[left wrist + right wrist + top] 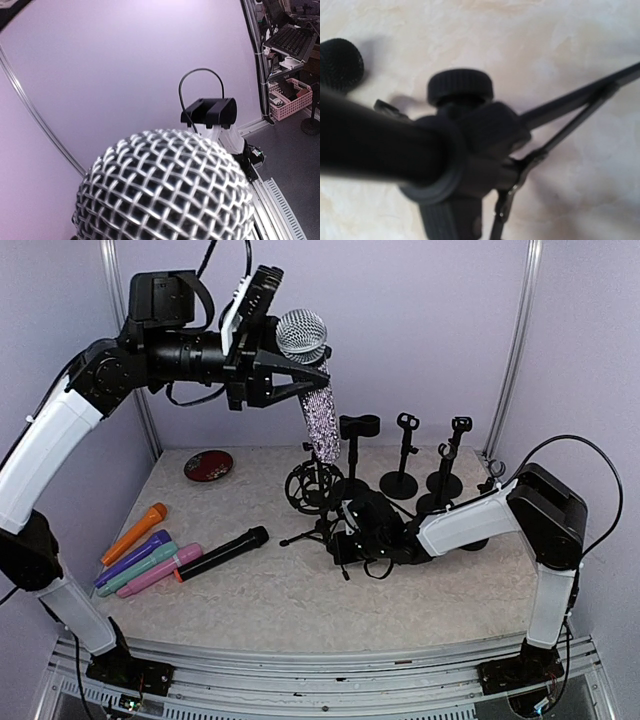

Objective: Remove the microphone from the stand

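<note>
Bottom edge cuts microphone (165, 190) body; stand (480, 135) hub blurred, legs run off frame.

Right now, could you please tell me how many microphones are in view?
6. The left gripper holds the glittery mic aloft. The orange mic, purple mic, teal mic, pink mic and black mic lie on the table's left. The stands could hide more.

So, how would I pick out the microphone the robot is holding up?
Look at the left arm raised high against the lilac back wall. Its end effector grips a glittery silver microphone with a mesh head, hanging above the marble-patterned table. Unlike the plain coloured microphones lying on the table, its handle is covered in sparkling stones.
</note>
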Controlling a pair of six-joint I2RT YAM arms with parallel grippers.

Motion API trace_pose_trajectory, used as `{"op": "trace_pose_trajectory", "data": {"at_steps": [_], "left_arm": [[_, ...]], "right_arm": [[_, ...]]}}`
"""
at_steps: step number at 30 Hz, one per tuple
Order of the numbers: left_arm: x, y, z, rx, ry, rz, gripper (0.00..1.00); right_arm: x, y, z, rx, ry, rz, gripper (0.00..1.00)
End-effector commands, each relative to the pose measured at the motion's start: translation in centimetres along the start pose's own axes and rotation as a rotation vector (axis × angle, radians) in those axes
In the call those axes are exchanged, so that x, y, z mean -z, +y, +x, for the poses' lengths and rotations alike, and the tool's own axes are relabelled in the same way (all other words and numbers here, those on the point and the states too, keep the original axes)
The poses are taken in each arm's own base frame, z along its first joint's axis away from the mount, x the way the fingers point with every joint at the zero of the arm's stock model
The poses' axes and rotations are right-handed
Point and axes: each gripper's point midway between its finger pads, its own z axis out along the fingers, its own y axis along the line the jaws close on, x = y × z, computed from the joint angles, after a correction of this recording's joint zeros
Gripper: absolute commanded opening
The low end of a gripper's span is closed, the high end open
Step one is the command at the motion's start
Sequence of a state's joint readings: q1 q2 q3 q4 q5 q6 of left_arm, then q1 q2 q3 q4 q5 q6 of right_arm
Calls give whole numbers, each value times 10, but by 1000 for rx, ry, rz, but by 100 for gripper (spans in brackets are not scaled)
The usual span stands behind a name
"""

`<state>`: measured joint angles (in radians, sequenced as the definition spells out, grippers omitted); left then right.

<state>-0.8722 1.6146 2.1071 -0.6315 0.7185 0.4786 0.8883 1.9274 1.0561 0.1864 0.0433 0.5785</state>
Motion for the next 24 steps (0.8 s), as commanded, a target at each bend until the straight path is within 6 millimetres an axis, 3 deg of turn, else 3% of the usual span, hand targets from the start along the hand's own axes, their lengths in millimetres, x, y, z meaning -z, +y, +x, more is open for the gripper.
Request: {"op": "trace_pose_trajectory", "data": {"at_steps": [1, 5, 8, 10, 15, 19, 24], "left_arm": [[31, -6, -62, -135, -142, -42, 27], [49, -2, -62, -141, -108, -93, 28], [66, 16, -37, -67, -35, -161, 29], [81, 36, -2, -7, 51, -231, 27], [131, 80, 114, 103, 326, -425, 21], [151, 89, 203, 72, 557, -479, 15], [165, 96, 296, -20, 826, -499, 12]], "right_arm": [[-10, -43, 36, 6, 103, 160, 0], [-9, -43, 34, -18, 101, 149, 0], [-5, -37, 29, -46, 84, 120, 0], [-2, -30, 20, -68, 53, 89, 0], [11, -11, -6, -93, -26, 10, 25], [24, 4, -27, -87, -82, -47, 50], [42, 15, -41, -100, -119, -90, 66]]}}
